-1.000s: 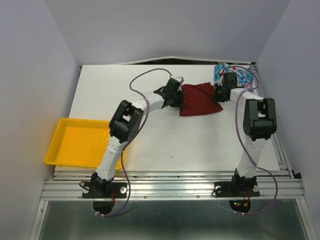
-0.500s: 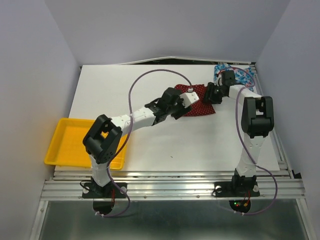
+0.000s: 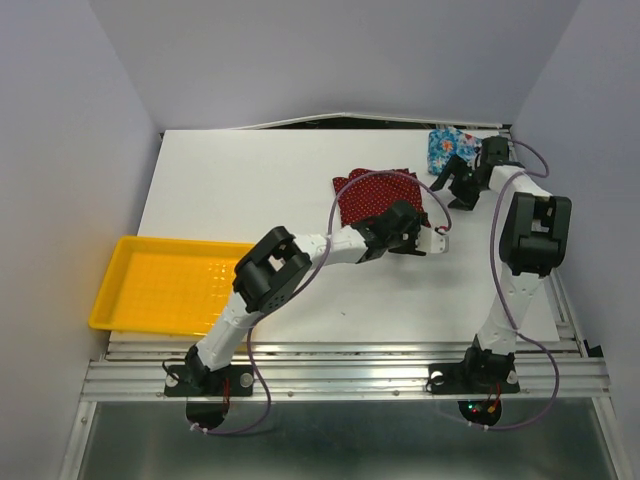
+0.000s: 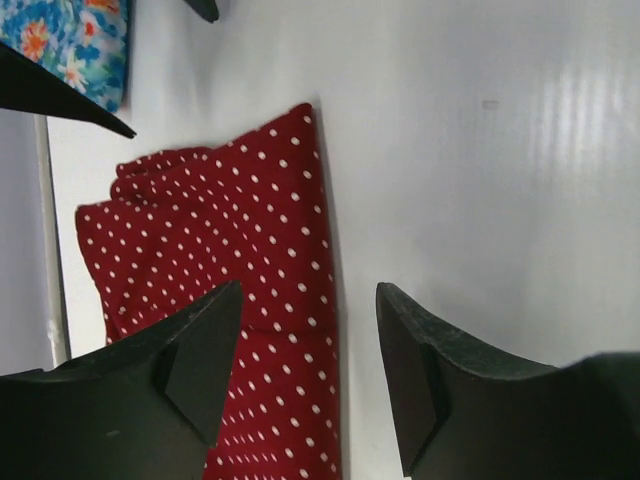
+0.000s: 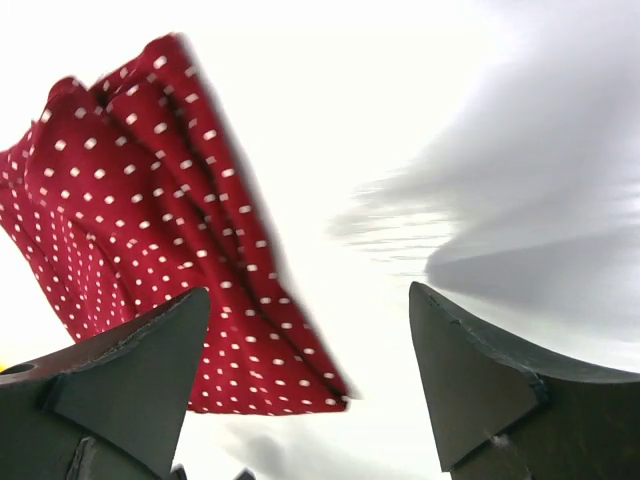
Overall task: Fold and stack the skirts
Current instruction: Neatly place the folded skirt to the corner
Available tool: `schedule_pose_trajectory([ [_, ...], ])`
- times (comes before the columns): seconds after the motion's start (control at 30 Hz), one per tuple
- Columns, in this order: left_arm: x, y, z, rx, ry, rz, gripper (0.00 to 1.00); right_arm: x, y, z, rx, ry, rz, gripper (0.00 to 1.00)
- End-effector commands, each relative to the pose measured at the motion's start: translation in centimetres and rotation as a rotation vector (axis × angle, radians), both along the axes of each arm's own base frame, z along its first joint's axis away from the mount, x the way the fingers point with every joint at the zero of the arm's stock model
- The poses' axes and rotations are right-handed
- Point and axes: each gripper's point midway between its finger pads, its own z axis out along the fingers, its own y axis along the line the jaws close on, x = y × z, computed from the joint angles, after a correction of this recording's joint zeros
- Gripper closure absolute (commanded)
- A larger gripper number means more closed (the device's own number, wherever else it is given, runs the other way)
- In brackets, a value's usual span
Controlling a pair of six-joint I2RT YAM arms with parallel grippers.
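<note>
Two skirts, both on the white worktop [image 3: 250, 180].
Dark red dotted skirt [image 3: 372, 192]: folded, lying flat toward the far right edge.
Blue floral skirt [image 3: 442, 146]: folded in the far right corner.
Left gripper [image 4: 310, 292]: jaws wide, empty, poised over the dotted cloth's edge.
Right gripper [image 5: 310, 292]: jaws wide, empty, beside the same cloth; probably not touching it, but the view is blurred.
Yellow tray [image 3: 150, 285]: near left edge.

1. Here's the left arm [image 3: 222, 325]: white tube links, chunky black joints.
2. The right arm [image 3: 497, 310] has the same white-and-black build.
3. A thin purple cable [image 3: 334, 210] loops off each arm.
4. Black bases [image 3: 190, 378], tiny red and green lights glowing.
5. The fingers [image 4: 190, 350] are matte black and wedge-shaped.
</note>
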Motion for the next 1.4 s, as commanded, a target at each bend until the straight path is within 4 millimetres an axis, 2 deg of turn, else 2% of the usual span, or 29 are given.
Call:
schedule_pose_trajectory([
  [0.0, 2.2, -2.3, 3.3, -0.041, -0.084, -0.031, 0.33, -1.5, 0.1, 2.3, 0.063, -0.006, -0.008, 0.14],
  [0.03, 2.4, -2.5, 1.9, -0.021, -0.071, -0.024, 0.33, -2.1, 0.3, 1.8, 0.068, 0.013, -0.003, 0.14],
  [0.13, 3.4, -3.3, 1.9, -0.033, -0.083, -0.003, 0.35, -3.0, 0.1, 1.6, 0.076, 0.024, -0.003, 0.13],
  [0.2, 4.5, -3.5, 0.8, -0.016, -0.079, 0.025, 0.39, -3.4, 0.3, 1.4, 0.080, 0.030, 0.005, 0.09],
  [0.23, 4.6, -3.5, -0.6, 0.002, -0.058, 0.030, 0.41, -3.5, -0.1, 1.4, 0.081, 0.031, -0.002, 0.06],
  [0.27, 5.0, -3.8, 0.0, -0.004, -0.051, 0.035, 0.42, -3.7, -0.1, 1.2, 0.080, 0.036, 0.000, 0.03],
  [0.3, 5.1, -3.8, -0.3, 0.001, -0.041, 0.035, 0.43, -3.8, -0.1, 1.2, 0.082, 0.037, 0.001, 0.00],
  [0.43, 5.7, -3.8, -0.5, 0.004, -0.029, 0.036, 0.51, -4.5, -0.3, 0.4, 0.088, 0.060, -0.009, 0.00],
  [0.5, 5.3, -3.6, -0.9, 0.022, -0.003, 0.026, 0.58, -4.8, -0.2, 0.0, 0.095, 0.073, -0.003, 0.00],
  [0.57, 4.9, -3.6, -0.8, 0.022, 0.010, 0.013, 0.56, -5.2, 0.0, -0.4, 0.100, 0.082, 0.004, 0.00],
  [0.6, 4.6, -3.4, -1.0, 0.029, 0.021, 0.006, 0.52, -5.2, 0.0, -0.6, 0.103, 0.086, 0.005, 0.00],
  [0.63, 4.4, -3.5, -0.5, 0.019, 0.025, -0.002, 0.44, -5.3, 0.0, -0.7, 0.103, 0.089, 0.006, 0.00],
  [0.67, 4.2, -3.2, -0.9, 0.029, 0.033, -0.003, 0.42, -5.3, 0.1, -0.8, 0.106, 0.091, 0.005, 0.00],
  [0.73, 4.3, -3.0, -1.3, 0.046, 0.040, 0.005, 0.43, -5.2, 0.1, -0.7, 0.109, 0.089, 0.005, 0.00],
  [0.77, 4.5, -2.9, -1.6, 0.053, 0.043, 0.009, 0.45, -5.2, 0.1, -0.6, 0.110, 0.087, 0.006, 0.00],
  [0.83, 4.8, -3.0, -2.1, 0.056, 0.069, 0.024, 0.64, -5.2, 0.2, -0.5, 0.114, 0.083, 0.014, 0.00],
  [0.87, 5.2, -2.9, -1.9, 0.048, 0.079, 0.035, 0.74, -5.1, 0.3, -0.5, 0.117, 0.081, 0.018, 0.00],
  [0.9, 5.9, -2.6, -1.7, 0.033, 0.092, 0.053, 0.91, -5.4, 0.4, -0.7, 0.122, 0.088, 0.023, 0.00],
  [0.97, 6.4, -2.9, -0.4, -0.030, 0.119, 0.079, 1.00, -5.6, 0.7, -0.9, 0.138, 0.083, 0.029, 0.00],
  [1.03, 7.0, -2.7, 0.9, -0.079, 0.134, 0.087, 1.00, -6.5, 1.4, -1.5, 0.180, 0.102, 0.031, 0.00],
  [1.13, 6.9, -2.9, 4.0, -0.175, 0.159, 0.067, 1.00, -6.5, 2.1, -2.2, 0.233, 0.075, 0.028, 0.00],
  [1.27, 6.6, -3.0, 6.2, -0.253, 0.214, 0.040, 1.00, -6.6, 2.9, -2.8, 0.297, 0.062, 0.003, 0.00],
  [1.33, 6.4, -2.9, 6.5, -0.272, 0.229, 0.032, 1.00, -6.5, 3.4, -2.8, 0.350, 0.070, -0.021, 0.00],
  [1.37, 6.3, -2.9, 7.0, -0.283, 0.234, 0.023, 1.00, -5.8, 3.5, -2.6, 0.360, 0.040, -0.028, 0.00],
])
